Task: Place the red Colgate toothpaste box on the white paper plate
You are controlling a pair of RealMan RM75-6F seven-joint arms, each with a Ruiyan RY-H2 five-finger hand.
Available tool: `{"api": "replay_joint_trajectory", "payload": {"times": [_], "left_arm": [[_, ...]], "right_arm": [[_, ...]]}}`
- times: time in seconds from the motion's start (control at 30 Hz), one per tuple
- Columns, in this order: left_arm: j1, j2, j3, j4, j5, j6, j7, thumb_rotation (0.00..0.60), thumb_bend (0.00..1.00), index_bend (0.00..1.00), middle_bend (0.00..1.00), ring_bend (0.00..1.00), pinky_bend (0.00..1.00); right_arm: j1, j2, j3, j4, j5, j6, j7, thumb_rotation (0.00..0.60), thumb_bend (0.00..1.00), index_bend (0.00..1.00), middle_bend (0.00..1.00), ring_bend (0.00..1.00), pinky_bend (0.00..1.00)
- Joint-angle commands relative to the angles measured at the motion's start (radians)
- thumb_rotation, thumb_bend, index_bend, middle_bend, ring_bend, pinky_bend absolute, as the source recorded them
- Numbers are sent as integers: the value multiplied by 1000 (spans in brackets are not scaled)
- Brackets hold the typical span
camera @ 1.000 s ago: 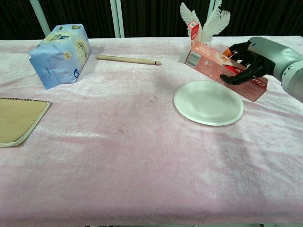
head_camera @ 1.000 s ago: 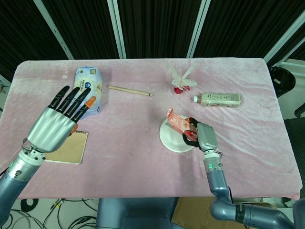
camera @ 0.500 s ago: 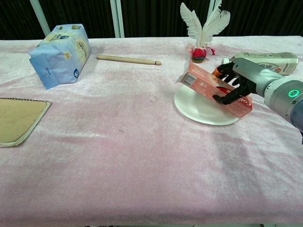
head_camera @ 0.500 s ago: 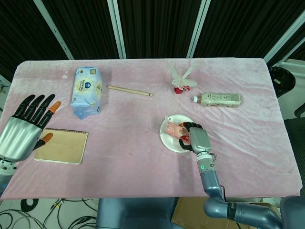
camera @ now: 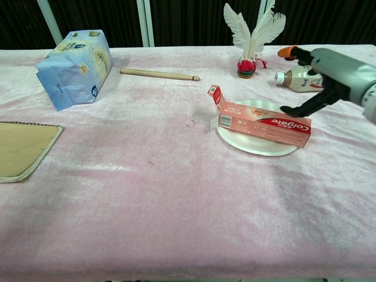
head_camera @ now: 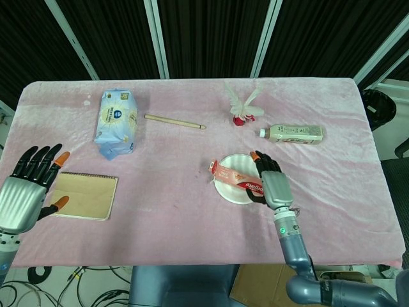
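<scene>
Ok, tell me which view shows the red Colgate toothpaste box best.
The chest view. There the red Colgate toothpaste box lies across the white paper plate, logo readable, end flap open, the right hand clear of it. The head view shows it smaller, with the hand covering one end.

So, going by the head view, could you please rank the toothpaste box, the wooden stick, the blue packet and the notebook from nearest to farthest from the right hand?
From the right hand:
1. Toothpaste box, just left of it, lying across the paper plate.
2. Wooden stick, up and left, mid-table.
3. Blue packet, further left, towards the back.
4. Notebook, far left near the front edge, beside the left hand.
</scene>
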Motion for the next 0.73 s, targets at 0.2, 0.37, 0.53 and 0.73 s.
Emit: {"api": "replay_joint_trajectory", "payload": {"times": [0.2,0.37,0.53,0.73], "left_arm": [[108,-74,7,146,-23,61,-145,600,18,33,0,14,26],[153,-112,0,244,-33,92,-205,600,0,0,0,0,0],[197,-151,-8,339,-64,106,-274,600,0,0,0,0,0],[218,-154,-19,371,-137,42,-292,600,0,0,0,0,0]], "right_arm": [[-237,351,-200,-87,-305,191,154,600,232,0,0,0,76],[-335,445,-262,-39,-345,257,201,600,178,0,0,0,64],[-428,482,-289,24,-359,336,251,600,165,0,0,0,62],[-497,487,-267,72,-336,390,338,600,165,0,0,0,62]]}}
